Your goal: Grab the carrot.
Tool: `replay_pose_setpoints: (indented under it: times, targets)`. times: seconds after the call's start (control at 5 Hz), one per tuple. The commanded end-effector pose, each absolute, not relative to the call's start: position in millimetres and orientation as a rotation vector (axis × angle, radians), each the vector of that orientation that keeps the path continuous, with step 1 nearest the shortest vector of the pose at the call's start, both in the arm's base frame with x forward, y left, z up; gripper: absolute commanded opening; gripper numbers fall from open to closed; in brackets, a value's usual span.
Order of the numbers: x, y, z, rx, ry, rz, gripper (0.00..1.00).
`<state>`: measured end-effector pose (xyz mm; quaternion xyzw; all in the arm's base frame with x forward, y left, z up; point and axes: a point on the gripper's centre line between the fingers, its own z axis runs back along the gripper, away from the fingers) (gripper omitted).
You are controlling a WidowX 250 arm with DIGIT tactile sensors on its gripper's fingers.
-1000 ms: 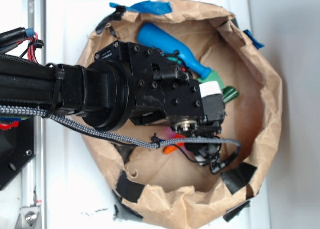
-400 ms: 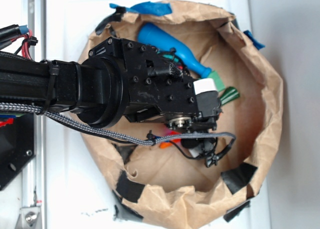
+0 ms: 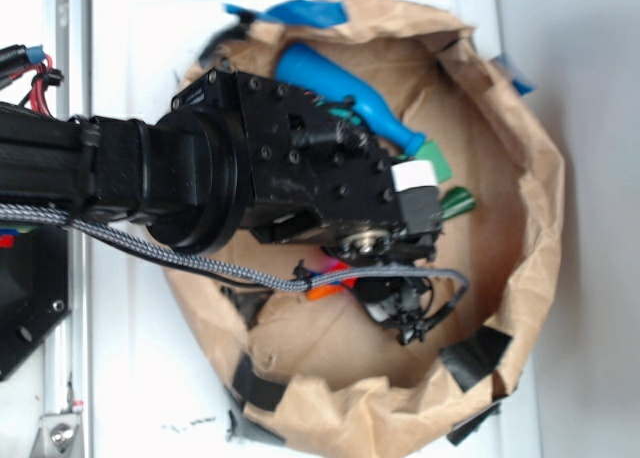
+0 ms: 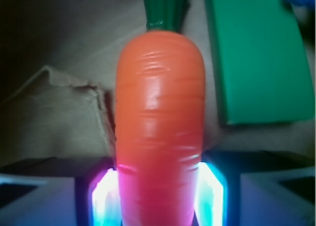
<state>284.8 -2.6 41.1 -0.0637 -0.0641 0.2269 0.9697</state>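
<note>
The carrot (image 4: 160, 122) is glossy orange with a dark green stem cap (image 4: 165, 6). It fills the middle of the wrist view, with its narrow end running down between my jaws. My gripper (image 4: 158, 196) is shut on it, and the glowing pads (image 4: 104, 196) press both of its sides. In the exterior view the black wrist hides most of the carrot. Only an orange bit (image 3: 325, 290) and the green stem (image 3: 458, 200) show on either side of the gripper (image 3: 392, 278).
All of this sits inside a wide brown paper bag (image 3: 540, 178) with a taped, rolled rim. A blue toy bottle (image 3: 345, 93) lies at the back, and a flat green block (image 4: 256, 58) lies right of the carrot. A crumpled paper fold (image 4: 59, 97) rises on the left.
The arm and wrist have shifted a little to the left and back. The visible orange end has moved left with the gripper, and the bag's rim has shifted slightly.
</note>
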Motion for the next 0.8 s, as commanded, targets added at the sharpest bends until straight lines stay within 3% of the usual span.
replay_pose_setpoints:
  times: [0.0, 0.2, 0.4, 0.6]
  targets:
    - [282.3, 24.5, 149.6, -0.110, -0.208, 0.065, 0.00]
    - [267.7, 37.0, 187.5, -0.072, -0.272, -0.046, 0.00]
    - [267.1, 51.0, 202.0, -0.039, -0.235, -0.050, 0.00]
    - [262.5, 55.0, 197.8, -0.004, -0.212, -0.062, 0.00]
